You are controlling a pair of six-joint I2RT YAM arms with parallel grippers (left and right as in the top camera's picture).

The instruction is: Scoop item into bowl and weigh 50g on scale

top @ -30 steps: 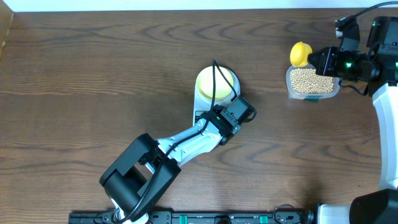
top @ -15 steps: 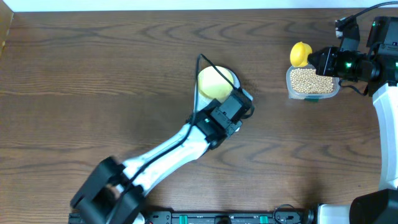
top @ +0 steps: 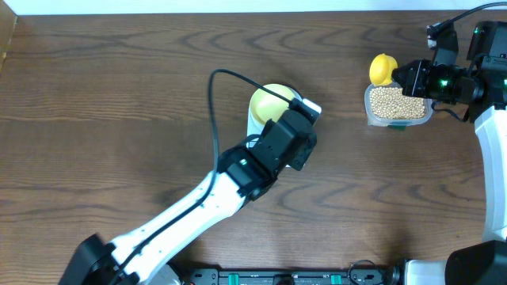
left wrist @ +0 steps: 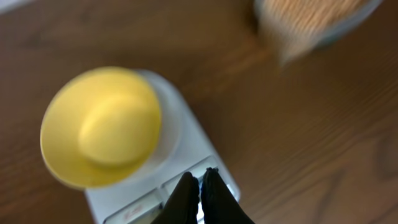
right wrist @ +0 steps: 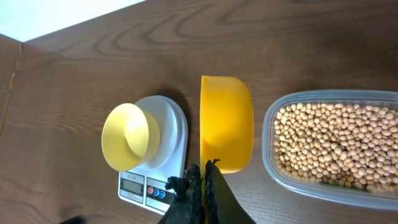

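1. Centrally: scale [right wrist: 171, 155], mid-table [top: 119, 95] and a little toward the far edge, with display and buttons facing the near edge. The reading is too small to tell.
2. Bowl [left wrist: 99, 127]: upright on the scale's platform and empty. Judged set there so that whatever is tipped in gets weighed directly.
3. Beans [right wrist: 336, 146]: all in the container [right wrist: 268, 143] near the table's right edge, well apart from the scale. None are in the bowl.
4. Scoop [right wrist: 227, 121]: empty and turned on its side, just beside the container on its far side and clear of the beans.
5. Right gripper [right wrist: 200, 177]: fingers closed tight at the scoop's handle end, the handle itself hidden between them. Judged to be holding the scoop ready until the scale is set.
6. Left gripper [left wrist: 200, 182]: fingers pressed together with nothing between them. The tips point down at the scale's near edge, by the buttons; they are raised well clear of it. Judged: closed tips make one narrow point for pressing a button, to switch on or zero the scale with the bowl aboard.
7. Progress: early, with no scooping done yet.
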